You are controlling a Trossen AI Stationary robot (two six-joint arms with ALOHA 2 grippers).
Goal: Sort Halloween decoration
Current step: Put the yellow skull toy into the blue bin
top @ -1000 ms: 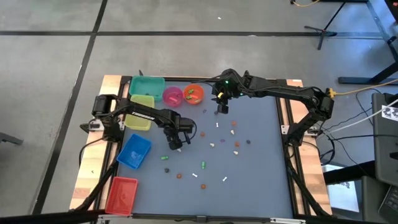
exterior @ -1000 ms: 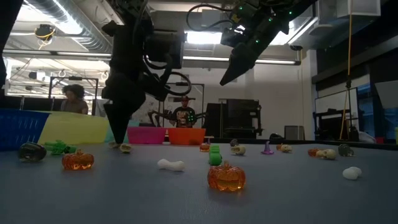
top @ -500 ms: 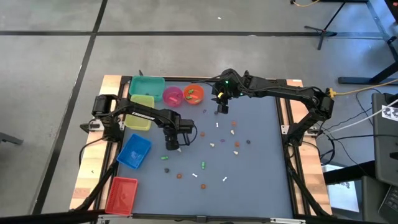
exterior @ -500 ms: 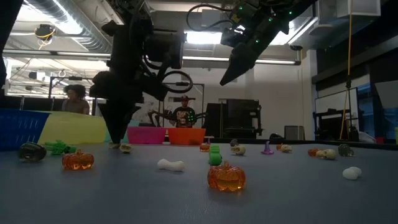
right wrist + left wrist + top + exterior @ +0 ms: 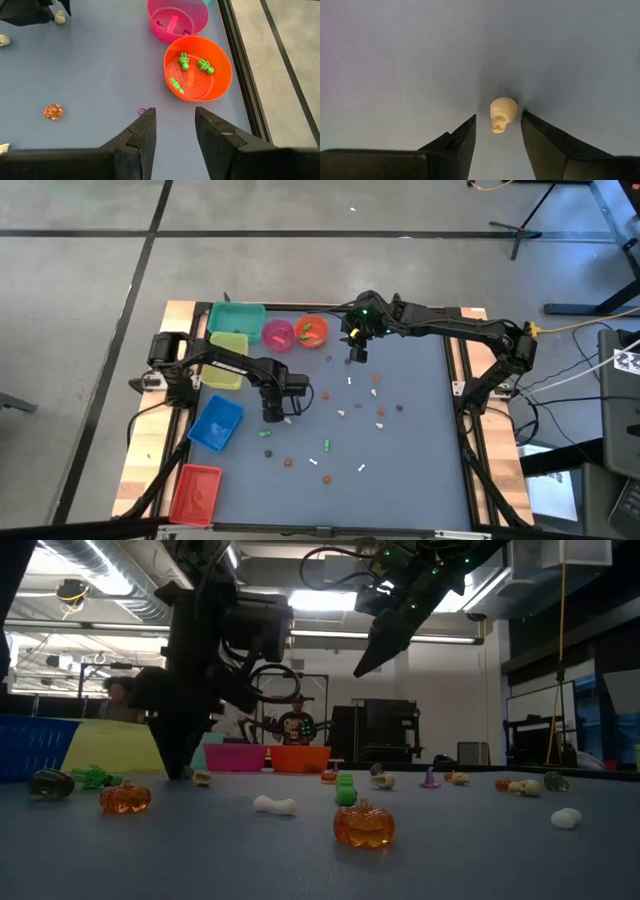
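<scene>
My left gripper: open, fingers down on both sides of a little white skull on the table. I am not holding it yet.
My right gripper: open and empty, up in the air near the orange bowl.
Done: three green skeletons in the orange bowl, some purple bits in the pink bowl.
Left: lots of trinkets on the table, like an orange pumpkin and a white bone.
How far: I think we are just starting.
</scene>
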